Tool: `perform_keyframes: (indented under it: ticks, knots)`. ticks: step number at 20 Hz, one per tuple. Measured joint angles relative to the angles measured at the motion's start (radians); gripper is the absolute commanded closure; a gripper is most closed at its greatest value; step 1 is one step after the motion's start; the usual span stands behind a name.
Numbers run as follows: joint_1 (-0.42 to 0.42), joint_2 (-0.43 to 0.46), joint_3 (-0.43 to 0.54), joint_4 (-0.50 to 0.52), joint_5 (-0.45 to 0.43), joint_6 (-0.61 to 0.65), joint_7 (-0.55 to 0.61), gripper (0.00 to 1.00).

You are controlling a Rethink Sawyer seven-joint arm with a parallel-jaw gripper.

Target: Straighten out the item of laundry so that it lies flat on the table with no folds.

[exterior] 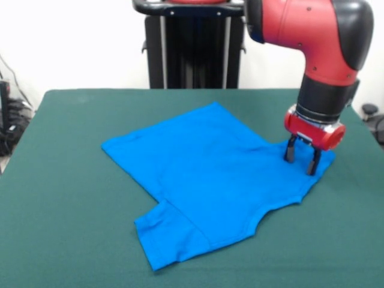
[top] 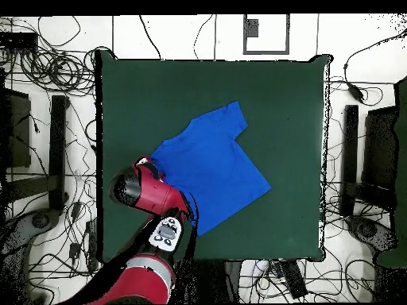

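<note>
The bright blue T-shirt (exterior: 204, 174) lies spread and mostly flat on the dark green table (exterior: 66, 180), slanted across its middle. One sleeve (exterior: 165, 237) points to the near side. The other sleeve lies at the right, under my gripper (exterior: 302, 159). The gripper points straight down with its fingers apart and the fingertips (exterior: 290, 157) on or just above that sleeve's cloth. In the overhead view the shirt (top: 211, 163) lies near the table's (top: 278, 103) centre, and the red arm (top: 147, 191) covers its left corner and hides the gripper.
The black pedestal (exterior: 192, 48) stands at the table's far edge. Cables and stands (top: 56, 143) lie on the floor round the table. Bare green top runs all round the shirt.
</note>
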Motion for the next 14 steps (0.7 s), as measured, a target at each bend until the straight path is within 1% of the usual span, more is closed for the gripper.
perform_keyframes:
  ticks: [6, 14]
  knots:
    - [0.007, 0.009, -0.014, -0.019, 0.017, 0.030, 0.000, 0.00]
    - [0.007, 0.013, -0.016, -0.028, 0.024, 0.031, 0.000, 0.00]
